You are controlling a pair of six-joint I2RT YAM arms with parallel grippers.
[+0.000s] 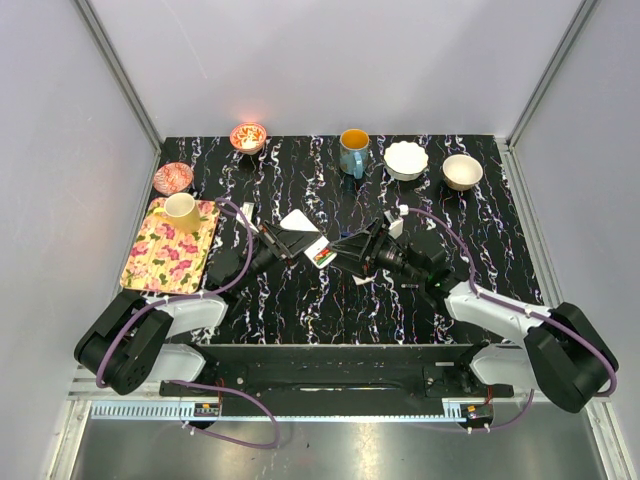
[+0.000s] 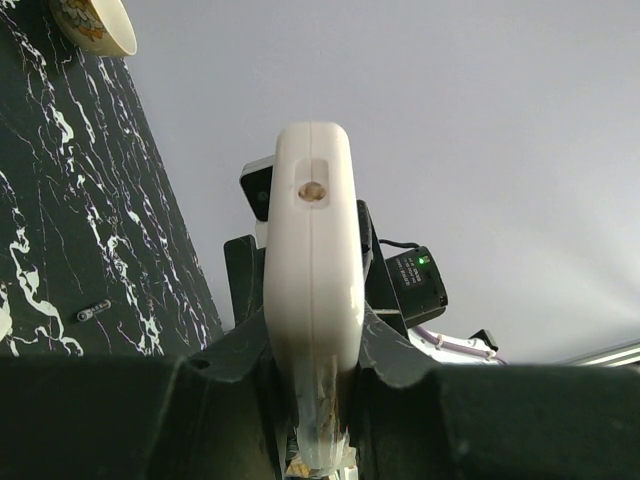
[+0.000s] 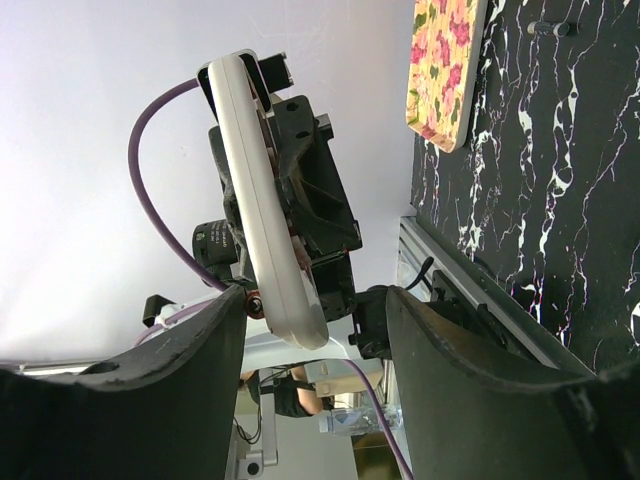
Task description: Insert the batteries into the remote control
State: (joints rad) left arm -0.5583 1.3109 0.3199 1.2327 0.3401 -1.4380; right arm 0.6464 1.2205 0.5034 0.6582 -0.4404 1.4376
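**Two-arm loading pose, read from the arm bases outward.** The left pincer (image 2: 315,355) is clamped tight around the middle of the remote control (image 2: 312,260). It holds the remote clear of the table (image 1: 300,310), narrow edge toward its own wrist camera and broad side turned up. This probably braces the handset and presents its battery bay for access.

Facing the remote, the right pincer (image 3: 315,298) is partly open. Its fingers (image 3: 180,370) are spread, and the remote shows in the gap ahead of them. Nothing is visibly gripped between them, and it cannot be told whether a fingertip touches the remote.

A slim cylinder (image 2: 95,312), likely one of the batteries, lies on the table well apart from the remote. Just in front of the remote rests a small white flat piece (image 1: 298,220). To the left of the remote sits a flowered tray (image 1: 165,262). Far beyond the remote stand a blue mug (image 1: 353,152) and a white bowl (image 1: 406,160).
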